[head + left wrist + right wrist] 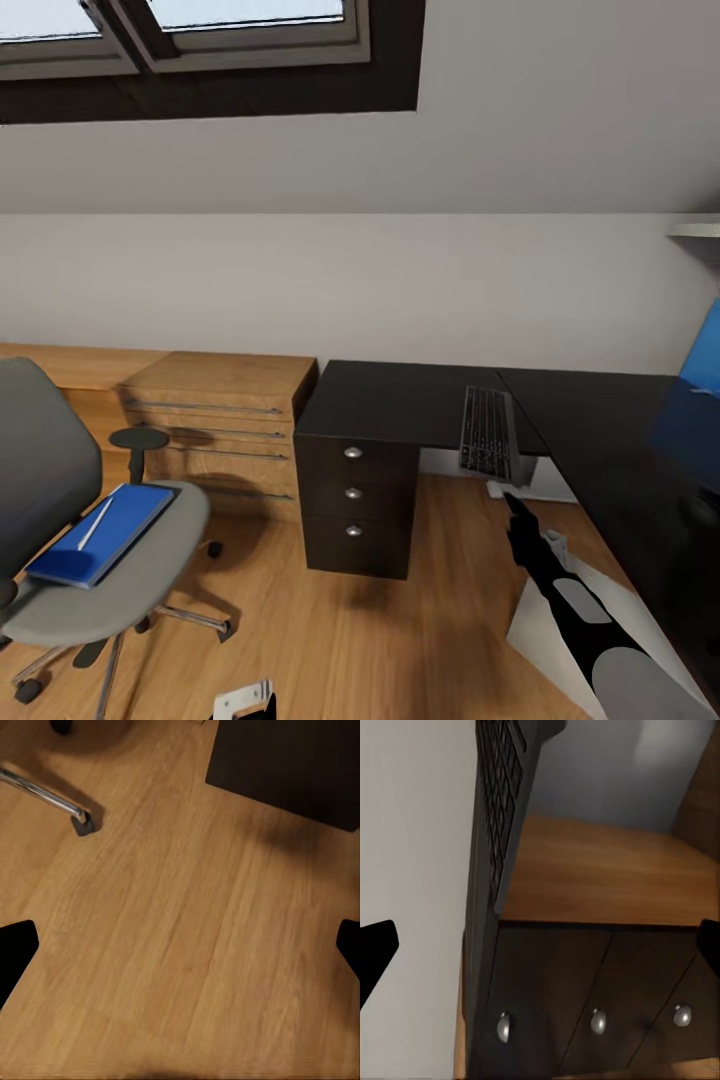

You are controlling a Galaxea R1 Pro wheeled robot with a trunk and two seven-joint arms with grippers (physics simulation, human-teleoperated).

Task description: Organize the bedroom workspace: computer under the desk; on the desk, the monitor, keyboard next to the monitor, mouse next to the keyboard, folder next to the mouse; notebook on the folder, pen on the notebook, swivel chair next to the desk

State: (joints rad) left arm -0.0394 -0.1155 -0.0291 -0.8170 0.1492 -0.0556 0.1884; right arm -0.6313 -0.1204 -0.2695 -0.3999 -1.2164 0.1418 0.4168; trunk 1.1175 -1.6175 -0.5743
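Observation:
The swivel chair (110, 570) stands at the left with the blue folder (120, 525) lying on its grey seat. The white pen (95, 524) rests on the folder. The black desk (400, 400) runs from the middle to the right, and the keyboard (487, 432) lies on it with its near end past the desk's edge. My right gripper (512, 500) is just below that near end; it is open in the wrist view (540, 949), beside the keyboard (499, 795). My left gripper (180, 949) is open over bare floor, low in the head view (245, 703).
The desk's drawer unit (355, 500) with silver knobs stands between chair and right arm. Low wooden shelving (220, 420) lines the wall behind the chair. A blue flat panel (705, 350) is cut off at the right edge. A chair castor (82, 821) is near my left gripper.

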